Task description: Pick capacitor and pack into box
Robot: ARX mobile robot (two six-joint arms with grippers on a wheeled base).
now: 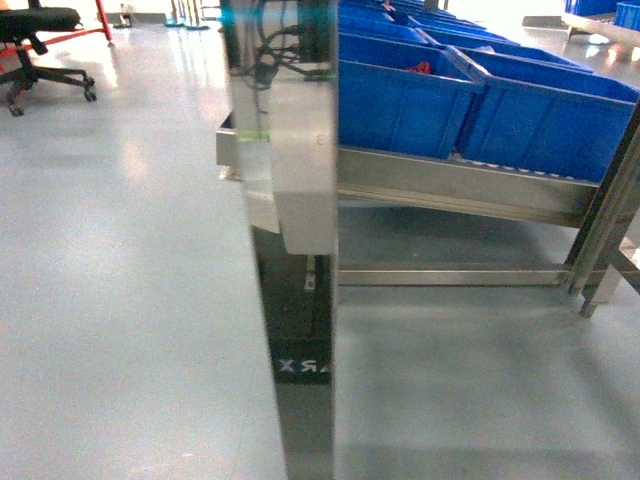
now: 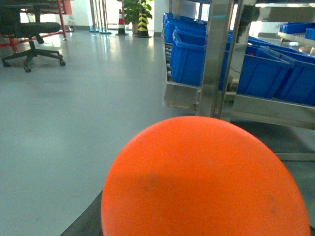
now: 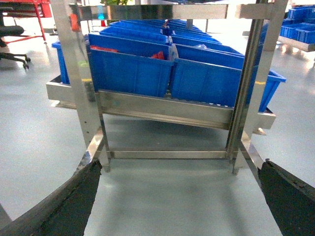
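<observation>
Blue bins point(image 3: 133, 69) are seen on a steel rack point(image 3: 162, 110). The right gripper point(image 3: 179, 196) is spread wide, empty. The left gripper is holding an orange ball point(image 2: 204, 182). The box is not shown.

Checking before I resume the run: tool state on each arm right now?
Left tool: holding an orange round object; it fills the left wrist view and no fingers show.
Right tool: open, holding nothing; fingers spread wide over bare floor.

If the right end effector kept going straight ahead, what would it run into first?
Probably the steel rack's lower crossbar, with the blue bins above that line. Open floor lies before it; depth is uncertain.
</observation>
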